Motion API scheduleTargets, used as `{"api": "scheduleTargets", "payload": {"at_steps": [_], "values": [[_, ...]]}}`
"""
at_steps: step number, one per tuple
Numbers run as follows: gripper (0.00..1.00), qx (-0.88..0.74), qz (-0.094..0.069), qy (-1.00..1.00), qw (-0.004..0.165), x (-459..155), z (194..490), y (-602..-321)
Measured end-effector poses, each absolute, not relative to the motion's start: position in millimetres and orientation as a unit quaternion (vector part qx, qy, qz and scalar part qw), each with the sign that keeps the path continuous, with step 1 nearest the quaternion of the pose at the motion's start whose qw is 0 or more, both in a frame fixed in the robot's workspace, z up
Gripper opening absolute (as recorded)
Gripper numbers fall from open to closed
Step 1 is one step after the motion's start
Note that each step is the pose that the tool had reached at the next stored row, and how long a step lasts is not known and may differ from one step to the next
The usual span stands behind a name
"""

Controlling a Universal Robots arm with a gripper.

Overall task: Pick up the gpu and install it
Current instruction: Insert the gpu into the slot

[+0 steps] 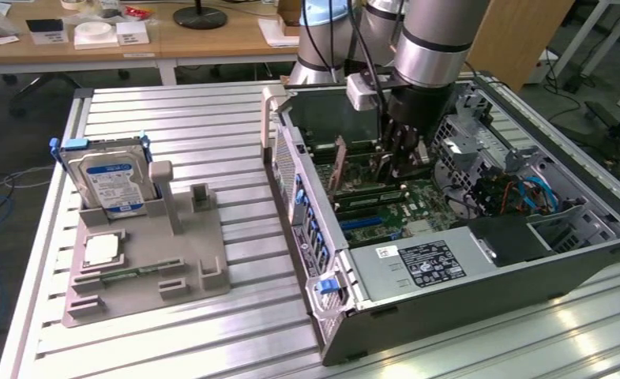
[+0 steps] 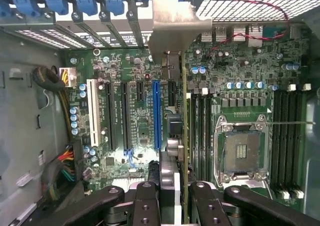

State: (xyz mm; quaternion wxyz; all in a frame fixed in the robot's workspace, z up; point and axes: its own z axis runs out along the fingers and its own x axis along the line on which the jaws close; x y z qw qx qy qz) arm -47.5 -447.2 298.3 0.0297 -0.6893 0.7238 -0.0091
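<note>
My gripper [image 1: 396, 162] is down inside the open computer case [image 1: 321, 237], shut on the gpu [image 1: 343, 170]. The card stands on edge above the motherboard [image 1: 415, 209]. In the wrist view the gpu [image 2: 184, 116] shows as a thin green edge running away from my gripper [image 2: 182, 198]. Its pale metal bracket [image 2: 172, 30] reaches the case's rear slot wall. A black finger [image 2: 150, 201] sits on either side of the card. The card lies between the blue expansion slot [image 2: 156, 116] and the memory slots [image 2: 200, 131]. Whether it sits in a slot I cannot tell.
On the exterior view's left, a grey fixture [image 1: 183, 260] carries a hard drive with a blue label [image 1: 110, 183], a processor chip [image 1: 101, 249] and a memory stick [image 1: 130, 274]. Inside the case are the power supply [image 1: 426, 264], blue cables [image 1: 536, 193] and the bare processor socket [image 2: 245, 153].
</note>
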Motion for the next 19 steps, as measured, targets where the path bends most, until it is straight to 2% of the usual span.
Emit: {"api": "scheduleTargets", "payload": {"at_steps": [19], "values": [[0.28, -0.688, -0.005, 0.725, 0.027, -49.8, 287.9, -451.9]]}}
